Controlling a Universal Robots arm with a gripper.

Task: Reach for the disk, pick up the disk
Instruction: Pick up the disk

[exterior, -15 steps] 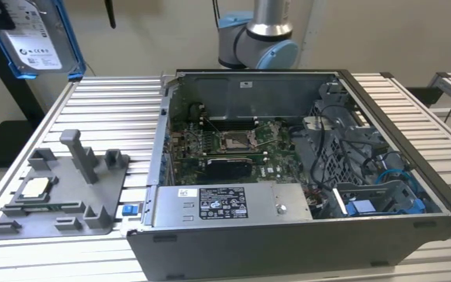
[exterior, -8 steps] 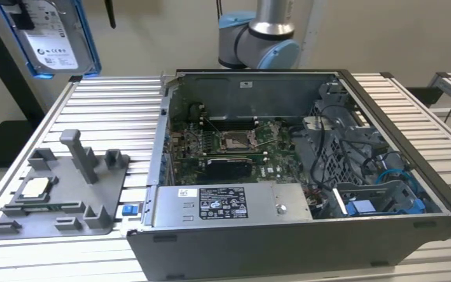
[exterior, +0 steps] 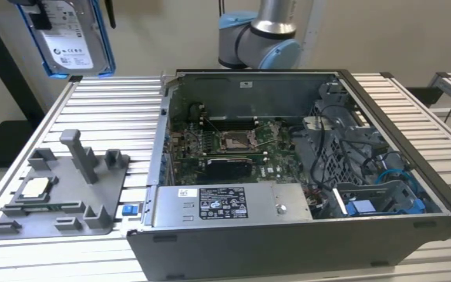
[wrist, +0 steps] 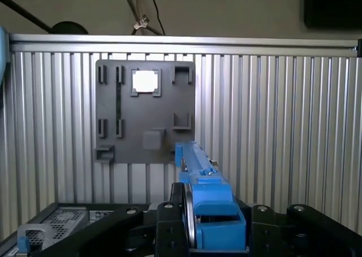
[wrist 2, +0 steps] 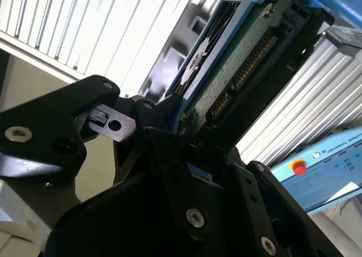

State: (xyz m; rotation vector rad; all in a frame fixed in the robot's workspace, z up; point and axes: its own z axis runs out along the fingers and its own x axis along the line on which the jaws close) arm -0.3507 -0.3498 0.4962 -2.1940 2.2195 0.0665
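A table made of long silver slats holds an open computer case, and a grey tray lies beside the case, toward the exterior view's left. The disk is not on the table. It hangs high in the air over the far corner on the exterior view's left, well apart from the case. The gripper has its fingers closed tight on one end of the disk, so I think both the reach and the pick-up are done. The disk is a flat grey metal box with a white label on its face and a bright blue frame around its edges. The second wrist view shows its green underside with a row of gold pins.
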